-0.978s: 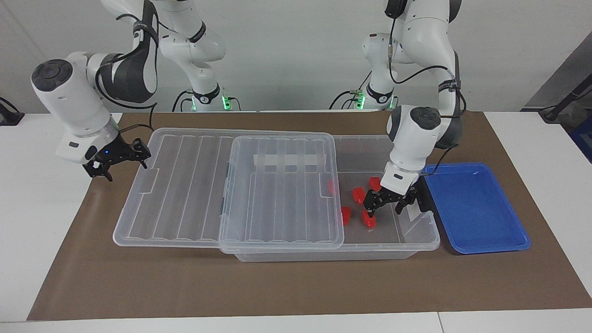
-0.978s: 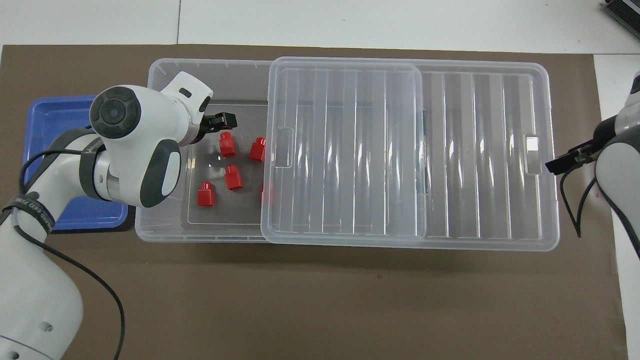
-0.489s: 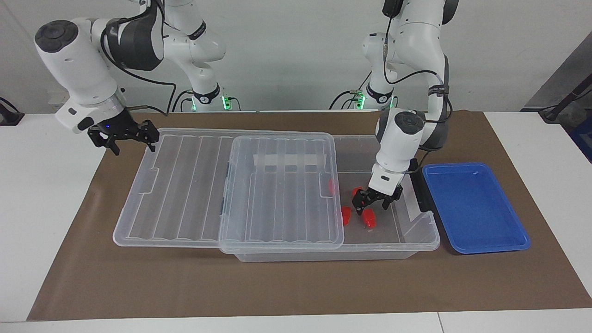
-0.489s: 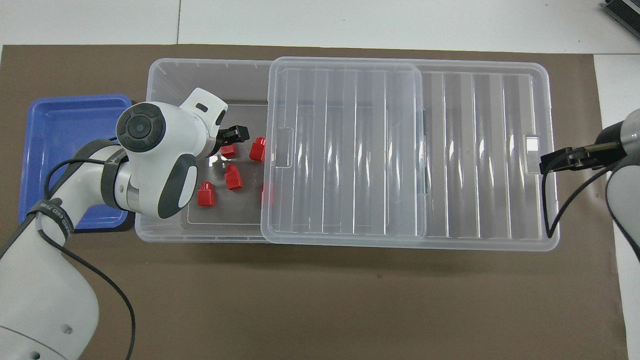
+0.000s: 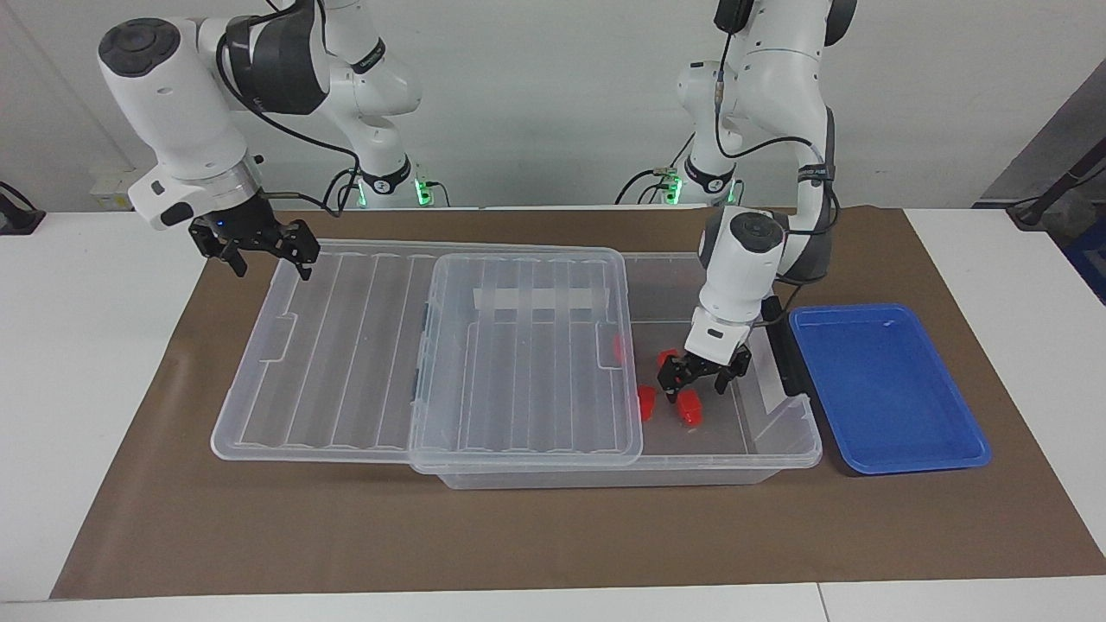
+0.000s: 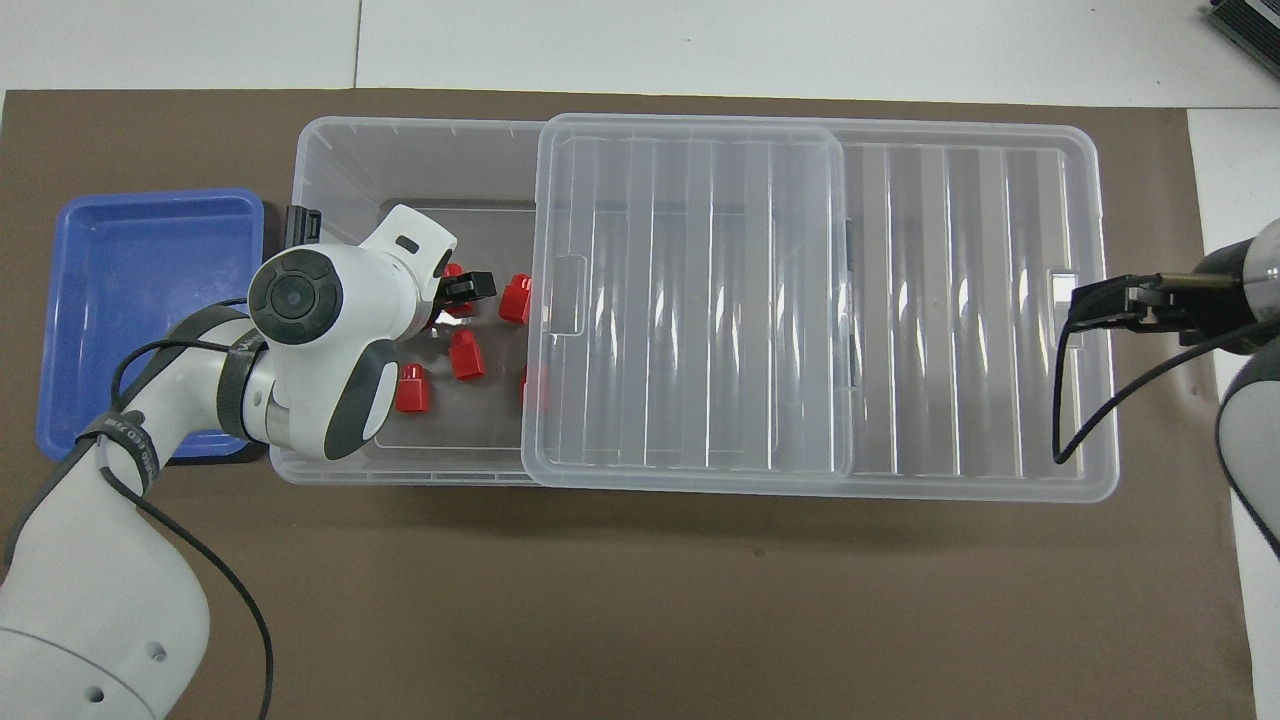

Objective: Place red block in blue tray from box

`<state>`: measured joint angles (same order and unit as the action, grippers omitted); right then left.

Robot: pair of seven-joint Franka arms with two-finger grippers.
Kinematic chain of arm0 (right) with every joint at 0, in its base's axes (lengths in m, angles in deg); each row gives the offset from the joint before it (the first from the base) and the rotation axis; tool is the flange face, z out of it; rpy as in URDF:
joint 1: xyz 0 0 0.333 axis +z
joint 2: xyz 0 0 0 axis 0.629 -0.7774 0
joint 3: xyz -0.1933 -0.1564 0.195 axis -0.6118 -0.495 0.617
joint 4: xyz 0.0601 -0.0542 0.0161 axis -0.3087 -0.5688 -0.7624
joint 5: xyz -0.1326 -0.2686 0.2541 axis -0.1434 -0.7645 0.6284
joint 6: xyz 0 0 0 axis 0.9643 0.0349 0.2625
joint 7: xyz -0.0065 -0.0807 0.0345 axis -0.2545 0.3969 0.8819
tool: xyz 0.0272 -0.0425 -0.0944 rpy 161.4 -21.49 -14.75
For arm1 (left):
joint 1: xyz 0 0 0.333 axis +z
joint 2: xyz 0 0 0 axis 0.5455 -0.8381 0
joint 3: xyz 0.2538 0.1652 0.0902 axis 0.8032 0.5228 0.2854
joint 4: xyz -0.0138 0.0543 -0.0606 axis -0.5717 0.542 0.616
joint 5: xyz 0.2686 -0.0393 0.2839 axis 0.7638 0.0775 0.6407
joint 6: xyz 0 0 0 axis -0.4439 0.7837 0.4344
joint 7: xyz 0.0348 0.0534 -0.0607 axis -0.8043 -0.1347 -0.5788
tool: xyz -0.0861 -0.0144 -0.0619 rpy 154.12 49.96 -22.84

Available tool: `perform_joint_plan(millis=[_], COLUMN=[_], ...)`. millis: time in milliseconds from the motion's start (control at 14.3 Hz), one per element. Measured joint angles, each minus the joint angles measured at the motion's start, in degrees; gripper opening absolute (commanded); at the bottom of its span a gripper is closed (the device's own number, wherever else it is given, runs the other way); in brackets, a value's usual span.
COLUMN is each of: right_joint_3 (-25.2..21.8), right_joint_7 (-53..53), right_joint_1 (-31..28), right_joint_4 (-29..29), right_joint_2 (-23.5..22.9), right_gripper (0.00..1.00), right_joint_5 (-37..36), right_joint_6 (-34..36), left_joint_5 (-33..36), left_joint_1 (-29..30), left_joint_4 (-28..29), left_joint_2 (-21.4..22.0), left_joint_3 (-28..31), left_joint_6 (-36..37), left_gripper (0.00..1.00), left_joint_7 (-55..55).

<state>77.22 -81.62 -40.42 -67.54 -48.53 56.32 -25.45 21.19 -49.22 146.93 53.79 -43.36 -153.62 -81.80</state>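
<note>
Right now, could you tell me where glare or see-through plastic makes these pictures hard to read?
Overhead view: bright streaks run along the lid's ribs, and one red block shows only dimly through its edge. Facing view: the lid likewise veils a block at its edge, and the left gripper, open over the blocks in the box, hides some of them.

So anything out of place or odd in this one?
Only the lid: it lies slid off the box toward the right arm's end, overhanging it. The red blocks sit loose inside the box, and the blue tray is empty. Nothing spilled.
</note>
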Motion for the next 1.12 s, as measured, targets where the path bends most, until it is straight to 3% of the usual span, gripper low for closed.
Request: perform_joint_plan(millis=[699, 838, 1118], right_joint_3=[2.43, 2.54, 2.49], right_joint_7=[-0.01, -0.01, -0.01], right_joint_1=[-1.13, -1.06, -1.06], right_joint_4=[4.33, 4.31, 4.18], right_joint_2=[0.75, 0.43, 0.27], right_gripper=[1.0, 1.0, 1.0], right_joint_5=[0.02, 0.02, 0.03], right_joint_6=[6.95, 7.08, 7.16], left_joint_5=[0.08, 0.1, 0.17], left_joint_1=[-0.09, -0.09, -0.09], left_joint_4=[0.33, 0.33, 0.32], left_joint_2=[-2.17, -2.2, -2.2], left_joint_3=[-0.26, -0.26, -0.27], left_joint_6=[-3.76, -3.94, -3.97], left_gripper=[1.0, 0.9, 0.51], left_joint_7=[0.0, 0.0, 0.0])
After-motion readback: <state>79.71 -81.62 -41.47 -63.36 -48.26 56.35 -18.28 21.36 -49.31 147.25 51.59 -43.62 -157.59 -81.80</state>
